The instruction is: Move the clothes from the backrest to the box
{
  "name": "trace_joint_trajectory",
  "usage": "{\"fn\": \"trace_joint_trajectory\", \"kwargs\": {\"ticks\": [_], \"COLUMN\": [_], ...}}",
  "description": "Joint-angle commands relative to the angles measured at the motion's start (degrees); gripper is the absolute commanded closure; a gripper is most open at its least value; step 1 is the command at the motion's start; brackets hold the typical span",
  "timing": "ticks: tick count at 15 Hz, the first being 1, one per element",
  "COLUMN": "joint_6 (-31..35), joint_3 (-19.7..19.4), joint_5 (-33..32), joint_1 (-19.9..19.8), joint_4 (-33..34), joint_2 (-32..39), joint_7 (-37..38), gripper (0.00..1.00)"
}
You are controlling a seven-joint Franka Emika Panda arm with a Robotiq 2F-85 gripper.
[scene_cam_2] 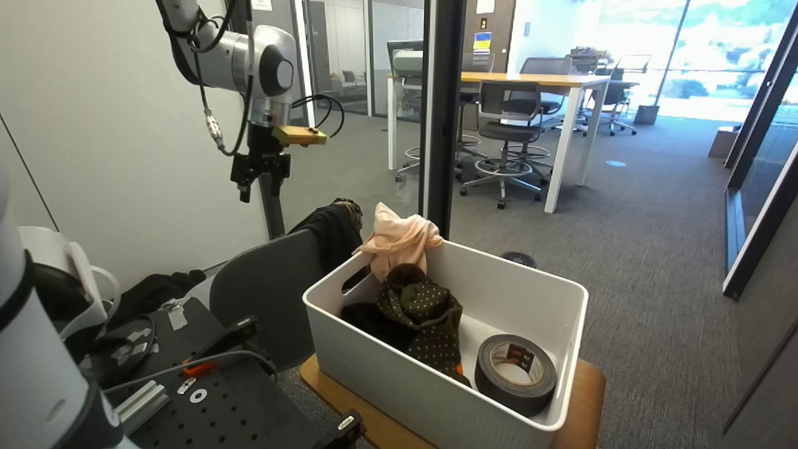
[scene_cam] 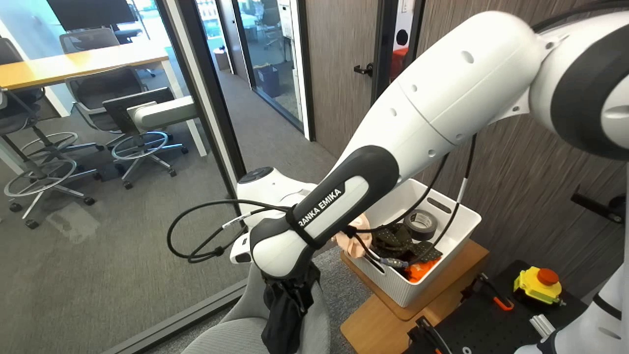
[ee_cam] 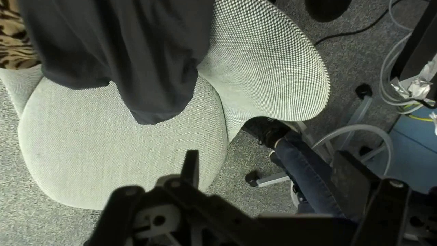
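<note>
In both exterior views the big white box (scene_cam_2: 386, 377) sits flat on top of a brown wooden stand (scene_cam: 361, 324), and the wood sticks out past its sides. Near it is a flat black table (scene_cam_2: 249, 430) full of little holes, with a yellow button (scene_cam: 535, 286) that has a red top, a shiny metal bar (scene_cam_2: 142, 406) and a small round ring (scene_cam_2: 198, 396) on it. The floor (ee_cam: 24, 225) is speckled grey carpet, and a thin black cord (ee_cam: 356, 32) lies on it

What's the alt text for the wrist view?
A dark garment drapes over a pale chair, with animal-print cloth at upper left. The open, empty gripper spans the lower foreground; a jeans-clad leg shows right of the chair.
</note>
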Motion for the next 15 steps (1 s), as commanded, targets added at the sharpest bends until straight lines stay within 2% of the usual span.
{"fn": "trace_joint_trajectory", "kwargs": {"ticks": [1,8,15], "joint_6": [-0.6,-1.7,-2.1], "joint_3": [-1.4,-3.9,-6.7], "joint_5": [-4.2,-7.9,-12.7], "joint_1": [1.7,2.3,3.4], "joint_4": [7.4,16.9,19.8], "joint_2": [7.4,16.2,20.4], "joint_7": [-0.3,0.8,1.7], "gripper": [0.0,0.0,0.0]}}
